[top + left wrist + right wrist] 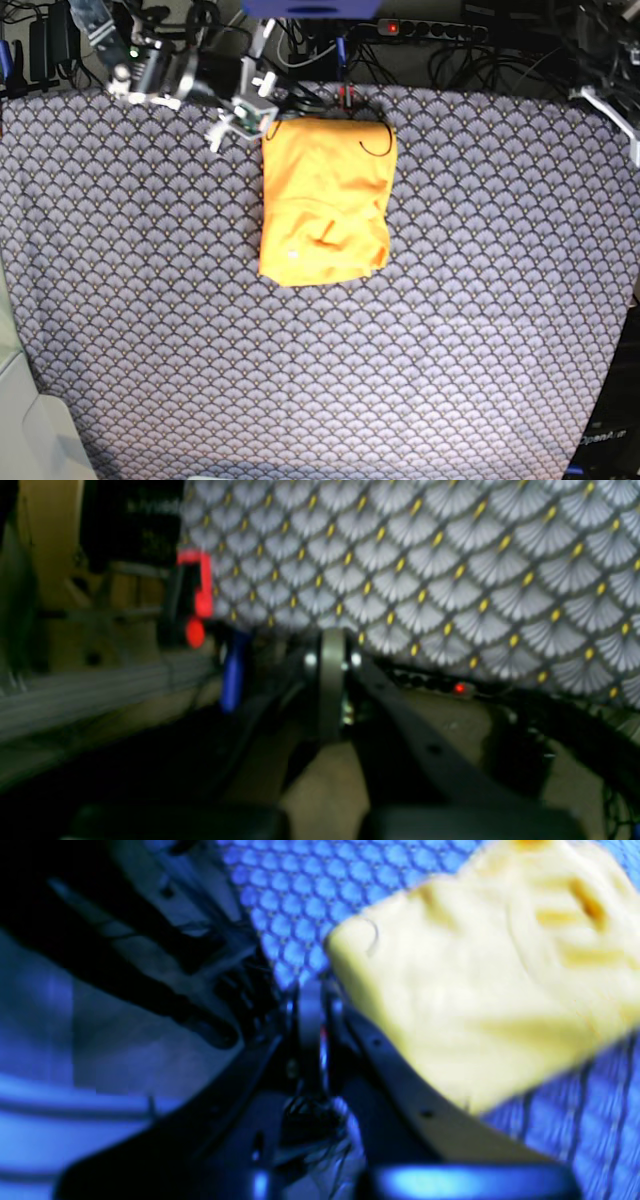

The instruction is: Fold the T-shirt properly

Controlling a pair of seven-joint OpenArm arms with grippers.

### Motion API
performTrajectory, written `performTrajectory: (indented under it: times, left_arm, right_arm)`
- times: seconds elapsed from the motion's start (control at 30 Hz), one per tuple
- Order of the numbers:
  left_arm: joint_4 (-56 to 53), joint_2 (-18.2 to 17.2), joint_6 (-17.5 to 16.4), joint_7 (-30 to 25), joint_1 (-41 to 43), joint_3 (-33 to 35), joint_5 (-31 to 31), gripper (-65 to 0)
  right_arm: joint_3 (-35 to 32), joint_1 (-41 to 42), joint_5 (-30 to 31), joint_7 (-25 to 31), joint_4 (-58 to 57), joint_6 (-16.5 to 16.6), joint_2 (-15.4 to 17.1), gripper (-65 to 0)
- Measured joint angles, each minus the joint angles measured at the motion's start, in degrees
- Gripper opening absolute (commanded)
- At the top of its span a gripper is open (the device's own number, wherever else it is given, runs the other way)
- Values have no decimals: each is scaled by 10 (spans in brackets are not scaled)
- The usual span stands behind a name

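The T-shirt is orange-yellow and lies folded into a rough rectangle on the fan-patterned cloth, near the back middle of the table. In the right wrist view it fills the right side, pale and blurred. My right gripper hovers just off the shirt's back left corner; in its own view the fingers meet, shut and empty, beside the shirt's corner. My left gripper is shut and empty, far from the shirt at the cloth's edge. Only part of the left arm shows in the base view.
A power strip with a red light and tangled cables lie behind the table's back edge. A red clamp and a blue piece show at the cloth's edge in the left wrist view. The patterned cloth covers the whole table.
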Motion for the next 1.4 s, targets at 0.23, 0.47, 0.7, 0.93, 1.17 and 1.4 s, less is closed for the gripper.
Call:
performTrajectory:
  times: [0.23, 0.47, 0.7, 0.93, 1.17, 1.4]
  left_arm:
    - [-25, 63, 1, -97, 17, -64, 147, -650]
    - [-165, 134, -2, -298, 3, -69, 284, -650]
    - [-436, 119, -6, -513, -38, -69, 364, -650]
    - [-666, 60, 6, -684, -37, -72, 380, -650]
    - [-860, -2, 5, -776, -42, -71, 382, -650]
    - [-947, -29, 9, -793, -76, -35, 407, -650]
  right_arm:
    - [84, -146, -7, 91, -5, -4, 44, -650]
    - [151, -260, -4, 195, -66, -2, 52, -650]
    - [214, -294, -1, 310, -239, -4, -37, -650]
    - [245, -307, 3, 490, -460, -5, -88, -650]
    - [240, -205, 2, 616, -752, -3, -123, -650]
    - [242, -7, 2, 710, -1136, -2, -135, -650]
